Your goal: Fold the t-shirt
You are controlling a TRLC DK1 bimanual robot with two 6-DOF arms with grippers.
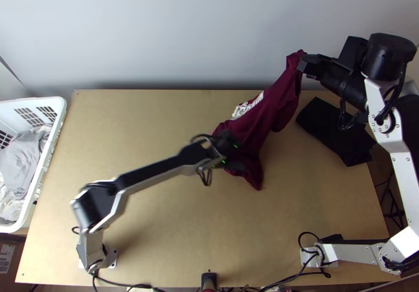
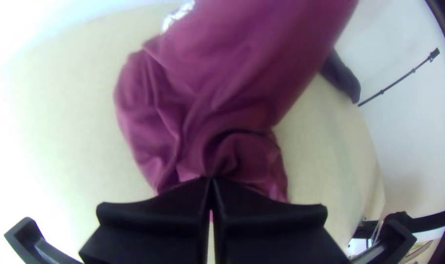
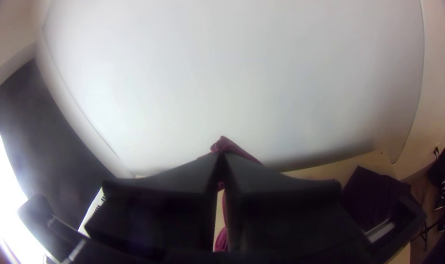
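Observation:
In the top view my right gripper is raised at the table's back right, shut on one end of the maroon t-shirt. From there the shirt hangs down to the table's middle, where its lower part lies bunched. My left gripper is over that bunched part. In the left wrist view the left gripper has its fingertips together on the maroon cloth. The right wrist view has the right gripper closed on a bit of maroon cloth. White lettering shows on the shirt's left side.
A folded black cloth lies at the table's back right, under the right arm. A white basket with grey and white cloths stands at the left edge. The pale wall rises behind the wooden table.

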